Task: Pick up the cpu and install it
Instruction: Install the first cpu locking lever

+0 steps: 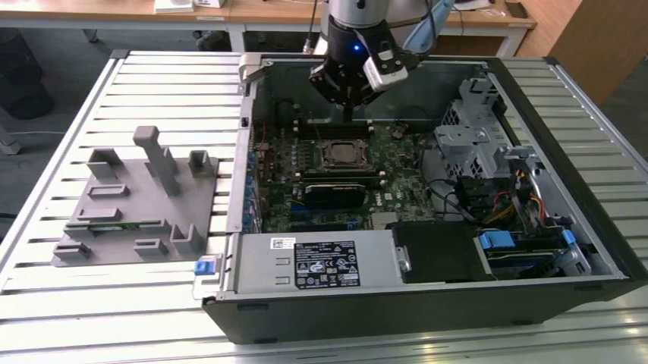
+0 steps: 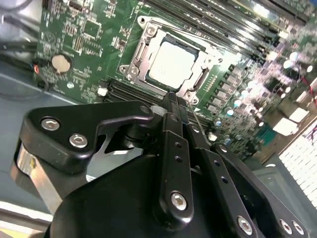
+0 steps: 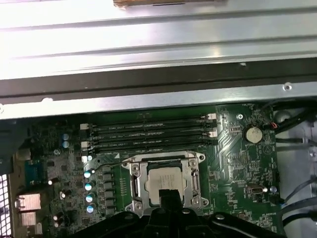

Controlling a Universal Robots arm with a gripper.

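Two slim black fingers (image 2: 171,129) meet at the tip with no gap between them, and nothing is held there. In both wrist views the tip sits just past one edge of the processor socket. From the exterior view the fingers (image 1: 347,112) seem to hang a little above the board rather than touch it, though that angle makes it hard to be sure.

The small flat square cpu with a shiny silver-grey metal top (image 2: 173,64) lies flat inside the square metal socket frame (image 2: 141,44) on the green motherboard (image 2: 89,34). It is free of the fingers, and the first wrist view shows it square in the frame too (image 3: 166,178).

Beside the socket run long black memory slots (image 3: 148,134) in parallel. A round silver coin battery (image 3: 253,134) sits on the board near their end.

The motherboard lies at the bottom of an open dark computer case (image 1: 405,315), with a silver labelled power unit (image 1: 314,262) along its near side. The case rests on a slatted metal bench (image 1: 152,83). A grey moulded fixture with upright posts (image 1: 142,197) stands on the bench at the exterior view's left, well apart from the cpu.
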